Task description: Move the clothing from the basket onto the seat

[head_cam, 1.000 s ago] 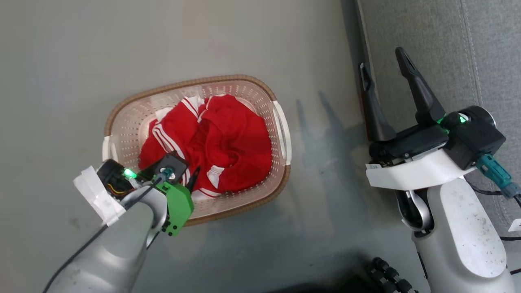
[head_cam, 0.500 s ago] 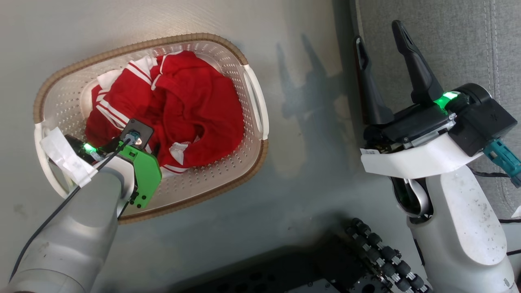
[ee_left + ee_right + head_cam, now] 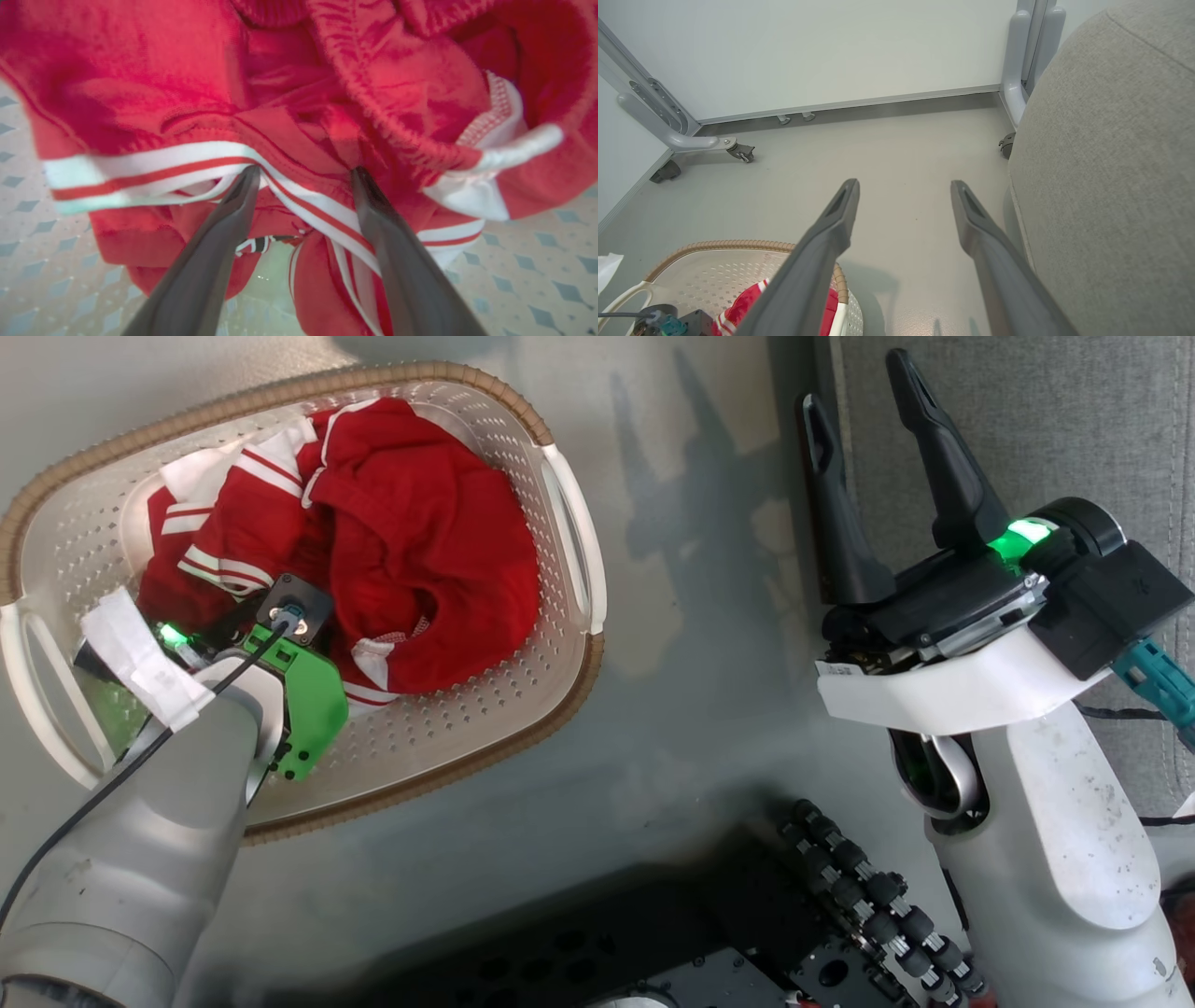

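Widely spread, the left claw (image 3: pixel 304 172) touches clothing (image 3: pixel 140 93) — right claw (image 3: pixel 904 185) gapes, empty.

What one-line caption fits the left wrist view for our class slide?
Open left tool, its tips against crumpled bright red, white-striped sports clothing lying in the cream-white perforated plastic basket.

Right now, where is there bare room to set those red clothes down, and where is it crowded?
The visible part of the seat, beside the open right gripper, is bare grey fabric. The floor strip between basket and seat is bare too. Crowded: inside the basket, where the clothing and left gripper fill the middle.
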